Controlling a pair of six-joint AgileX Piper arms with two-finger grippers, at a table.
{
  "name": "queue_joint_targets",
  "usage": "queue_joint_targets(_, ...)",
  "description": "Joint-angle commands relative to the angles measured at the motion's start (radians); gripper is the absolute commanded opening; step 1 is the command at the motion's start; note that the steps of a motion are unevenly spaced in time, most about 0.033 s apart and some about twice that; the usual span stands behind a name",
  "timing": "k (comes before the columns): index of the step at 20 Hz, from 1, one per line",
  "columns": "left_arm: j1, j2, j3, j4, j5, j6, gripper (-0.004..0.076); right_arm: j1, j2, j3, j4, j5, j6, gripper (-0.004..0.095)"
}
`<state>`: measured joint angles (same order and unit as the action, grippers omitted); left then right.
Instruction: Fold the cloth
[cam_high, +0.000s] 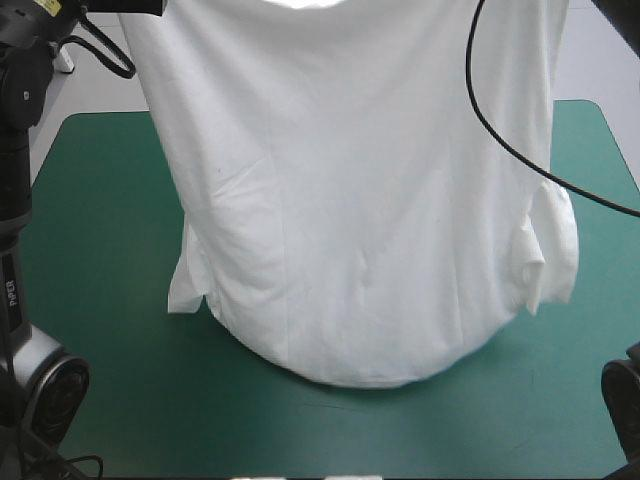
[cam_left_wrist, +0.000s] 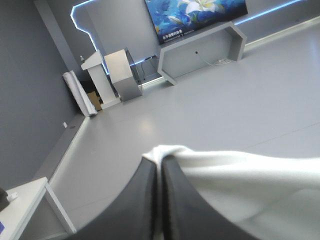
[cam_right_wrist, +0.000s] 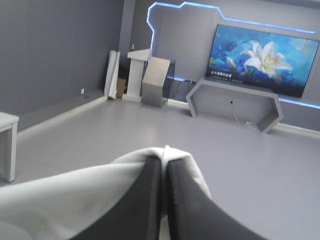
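Note:
The white T-shirt (cam_high: 360, 200) hangs lifted over the teal-green table (cam_high: 100, 300), stretched wide between both raised arms. Its lower hem and sleeves droop near the table's front middle. Both grippers are above the high view's top edge, out of sight there. In the left wrist view my left gripper (cam_left_wrist: 161, 159) is shut on the T-shirt (cam_left_wrist: 250, 185), a white fold pinched at its tips and trailing to one side. In the right wrist view my right gripper (cam_right_wrist: 164, 156) is shut on the T-shirt (cam_right_wrist: 75, 190) too, white fabric draping over and beside its fingers. Both wrist views look level into the room.
The left arm's base (cam_high: 20, 200) stands along the table's left edge. A black cable (cam_high: 520, 150) crosses in front of the hanging shirt at the right. Bare teal-green cover shows at the table's left, right and front.

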<state>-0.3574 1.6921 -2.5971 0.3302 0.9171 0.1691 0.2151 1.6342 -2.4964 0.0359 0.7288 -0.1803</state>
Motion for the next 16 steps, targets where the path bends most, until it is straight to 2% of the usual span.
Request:
queue_joint_targets(1, 0.041, -0.037, -0.023, 0.023, -0.162, -0.02, -0.0008, -0.003, -0.025, -0.021, 0.002, -0.247, -0.006, -0.0015)
queue_joint_targets(5, 0.049, -0.049, -0.062, 0.032, -0.202, 0.019, -0.0008, -0.003, -0.039, -0.021, -0.006, -0.272, -0.006, -0.0015)
queue_joint_targets(7, 0.049, -0.052, -0.062, 0.013, -0.223, 0.021, -0.0008, -0.003, -0.033, -0.021, -0.042, -0.221, -0.008, -0.0015)
queue_joint_targets(9, 0.049, -0.028, -0.043, 0.014, -0.201, 0.036, -0.0008, -0.003, -0.005, -0.018, -0.12, -0.106, -0.008, -0.0015)
queue_joint_targets(11, 0.049, 0.026, 0.026, 0.013, -0.127, 0.036, -0.0008, -0.024, 0.083, -0.018, -0.217, 0.13, 0.06, -0.0015)
queue_joint_targets(12, 0.049, 0.046, 0.058, 0.011, -0.098, 0.036, -0.0008, -0.037, 0.124, -0.018, -0.219, 0.194, 0.084, -0.0015)
queue_joint_targets(13, 0.049, 0.089, 0.121, 0.011, -0.05, 0.034, -0.0008, -0.058, 0.196, -0.018, -0.215, 0.325, 0.095, -0.0015)
queue_joint_targets(15, 0.049, 0.158, 0.206, 0.011, 0.016, 0.016, -0.0008, -0.074, 0.328, -0.018, -0.209, 0.482, 0.09, -0.0015)
queue_joint_targets(16, 0.049, 0.176, 0.229, 0.011, 0.032, -0.003, -0.0008, -0.074, 0.37, -0.018, -0.211, 0.52, 0.082, -0.0015)
